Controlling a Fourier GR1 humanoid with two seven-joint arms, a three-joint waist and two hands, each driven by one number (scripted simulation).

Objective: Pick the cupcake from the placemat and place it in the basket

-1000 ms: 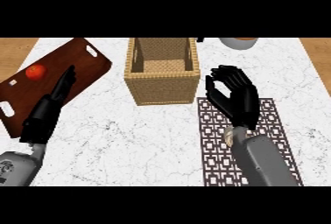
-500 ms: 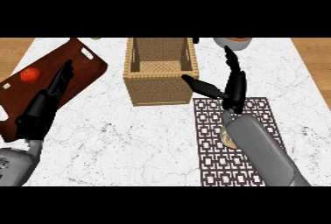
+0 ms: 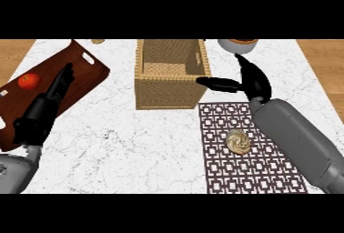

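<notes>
The right hand [image 3: 250, 78] sits at the far end of its grey forearm, just right of the basket [image 3: 169, 93], with its fingers extended straight and its thumb pointing left toward the basket's right wall; it holds nothing. The right forearm [image 3: 295, 136] runs from the near right corner of the view up across the right side of the placemat [image 3: 232, 177]. The placemat is a dark mat with a white lattice pattern, lying on the white marble counter [image 3: 128, 150] directly near-right of the basket. The cupcake [image 3: 238, 140] rests on the placemat, about midway along its length, immediately left of the forearm and apart from the hand. The basket is a woven, open-topped rectangular container standing at the centre far side of the counter. A bowl [image 3: 238, 44] is partly visible at the far edge, beyond the right hand. The left hand [image 3: 55, 91] is open, its fingers straight and pointing away, lying over the dark wooden cutting board [image 3: 91, 68] at the left of the counter. A tomato [image 3: 28, 81] sits on the board, just left of the left hand's fingers.
</notes>
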